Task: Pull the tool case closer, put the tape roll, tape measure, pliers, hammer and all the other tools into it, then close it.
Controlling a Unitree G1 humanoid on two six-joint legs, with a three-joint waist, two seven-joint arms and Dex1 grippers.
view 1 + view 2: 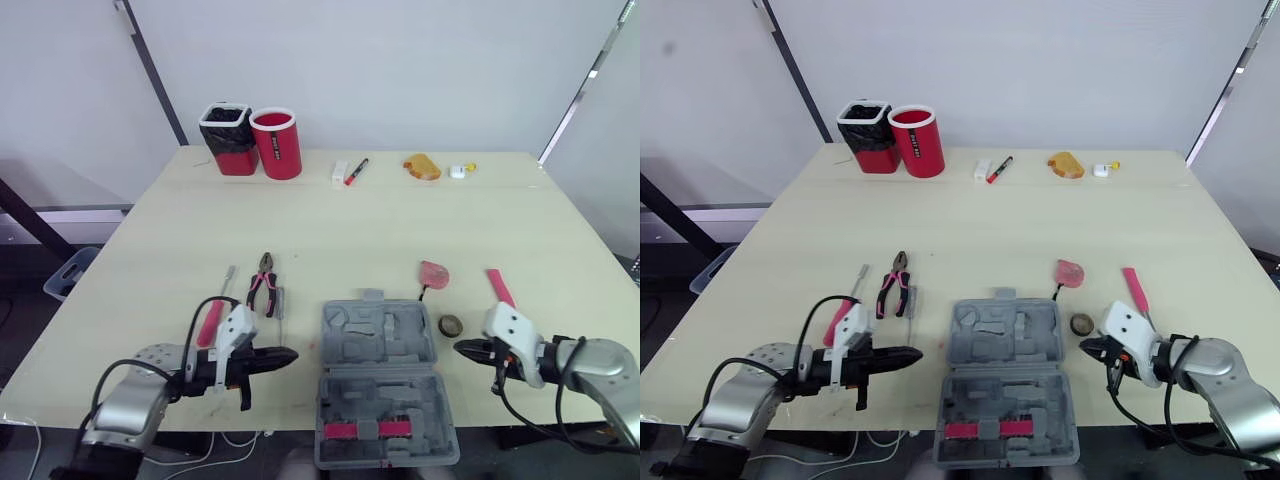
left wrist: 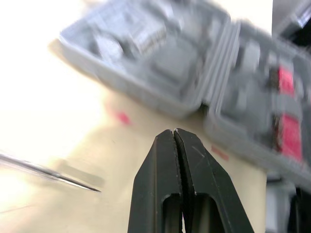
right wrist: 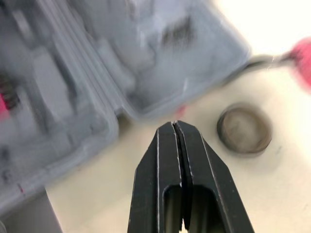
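The grey tool case lies open at the table's front edge, a red tool in its near half. My left gripper is shut and empty, pointing at the case's left side, close up in the left wrist view. My right gripper is shut and empty at the case's right side, just below the tape roll, which lies beside its fingertips in the right wrist view. A pink tape measure lies behind the case. The pliers and a red-handled screwdriver lie at left, a red-handled tool at right.
At the back of the table stand a red cup and a black-lined bin. Beside them lie a marker, a white box, an orange object and a small white item. The case's near half overhangs the front edge.
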